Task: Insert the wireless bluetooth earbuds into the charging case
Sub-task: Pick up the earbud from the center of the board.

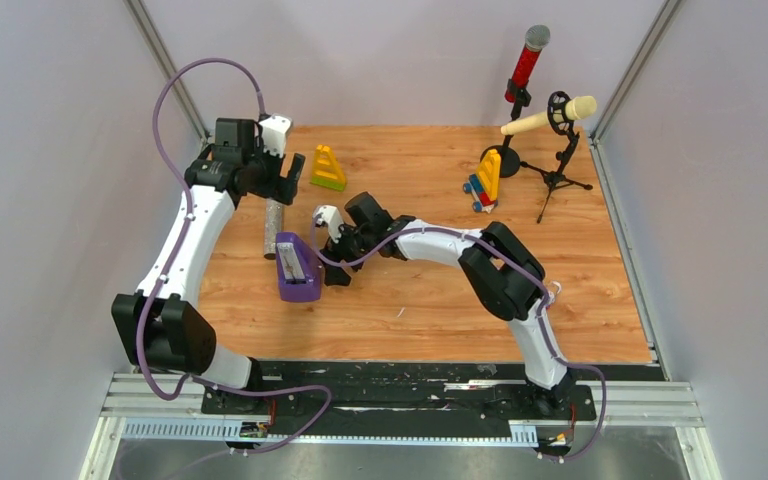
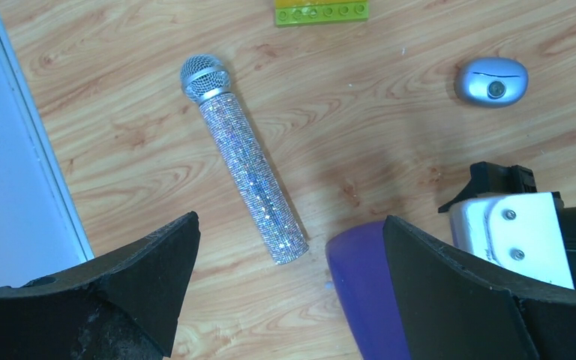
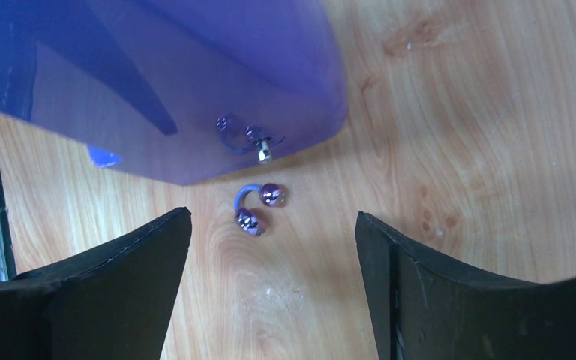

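The right gripper (image 3: 273, 225) is hovering low near the middle of the wooden desk (image 1: 410, 300), its black fingers spread wide and holding nothing. Lying on the wood between them is the tiny purple clip-on earbud, its two ends joined by a curved blue band. It is sitting just beside the edge of the translucent purple box (image 3: 195, 82) and touching neither finger.

Over by the far left corner, the left gripper (image 2: 291, 225) is hanging wide open and empty above the glittery silver microphone (image 2: 247, 180). The silver-blue pebble-shaped case (image 2: 491, 81) is resting apart on the bare wood, lid closed, near a yellow-green toy brick (image 2: 321, 10).
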